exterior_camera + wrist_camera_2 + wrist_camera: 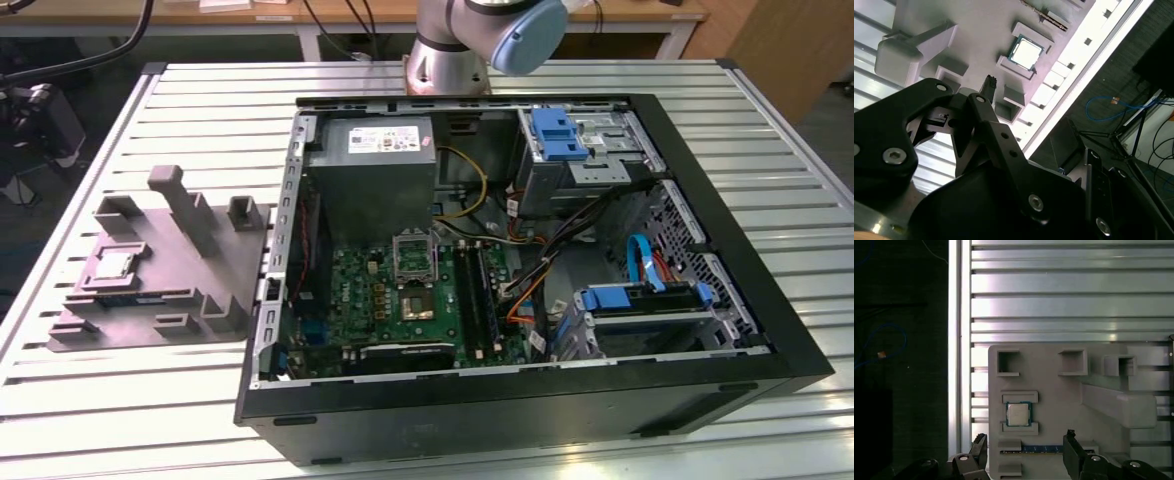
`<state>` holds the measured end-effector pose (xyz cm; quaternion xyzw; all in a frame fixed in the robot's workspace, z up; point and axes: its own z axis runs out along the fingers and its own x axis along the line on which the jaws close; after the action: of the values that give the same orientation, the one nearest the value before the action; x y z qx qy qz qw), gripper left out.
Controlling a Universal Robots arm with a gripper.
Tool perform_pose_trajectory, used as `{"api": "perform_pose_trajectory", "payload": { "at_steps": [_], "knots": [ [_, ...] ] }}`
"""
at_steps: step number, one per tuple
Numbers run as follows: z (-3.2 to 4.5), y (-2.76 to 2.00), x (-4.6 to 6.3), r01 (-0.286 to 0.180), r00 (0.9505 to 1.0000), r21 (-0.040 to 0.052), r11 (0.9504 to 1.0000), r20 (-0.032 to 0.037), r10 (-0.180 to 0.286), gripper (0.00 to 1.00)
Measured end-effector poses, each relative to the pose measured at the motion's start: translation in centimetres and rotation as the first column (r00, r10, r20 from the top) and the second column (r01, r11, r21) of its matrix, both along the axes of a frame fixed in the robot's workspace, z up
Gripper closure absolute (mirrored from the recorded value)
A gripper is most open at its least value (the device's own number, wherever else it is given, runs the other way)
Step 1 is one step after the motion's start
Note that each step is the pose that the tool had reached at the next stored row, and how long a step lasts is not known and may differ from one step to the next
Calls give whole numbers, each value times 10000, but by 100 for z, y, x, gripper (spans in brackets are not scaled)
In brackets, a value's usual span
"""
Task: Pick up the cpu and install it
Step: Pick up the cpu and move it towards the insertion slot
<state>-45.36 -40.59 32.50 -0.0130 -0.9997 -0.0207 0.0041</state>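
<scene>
a: where's the cpu?
b: small flat square chip with a pale silvery metal top, the cpu, lies flat in a recess of the large grey moulded plastic holder. the holder is on the slatted aluminium table, to the exterior view's left of the open black computer case.
a: do the wrist cams agree?
b: yes. in the first wrist view the cpu lies between two short raised grey ledges of the holder. same seat in the second wrist view, cpu on holder.
a: hand state?
b: the black two-finger gripper is spread wide, fingers well apart, nothing clamped. it hangs over the holder, clear of the chip, no contact.
a: what's nearest the tips?
b: the holder edge, where a thin blue-edged strip lies in a slot just beside the cpu recess.
a: and the socket?
b: the dark square metal-framed socket is on the green circuit board inside the case, well apart from the cpu. cpu not yet picked up or installed. the silver-and-blue arm joint stands beyond the case at the table's far edge.
</scene>
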Motion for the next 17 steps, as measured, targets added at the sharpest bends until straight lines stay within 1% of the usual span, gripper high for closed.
{"api": "perform_pose_trajectory", "payload": {
  "at_steps": [13,17],
  "knots": [
    [-79,-2,0,0,10000,1,10000,9,0,29],
    [-113,-16,0,-1,10000,-1,10000,8,1,29]
  ]
}}
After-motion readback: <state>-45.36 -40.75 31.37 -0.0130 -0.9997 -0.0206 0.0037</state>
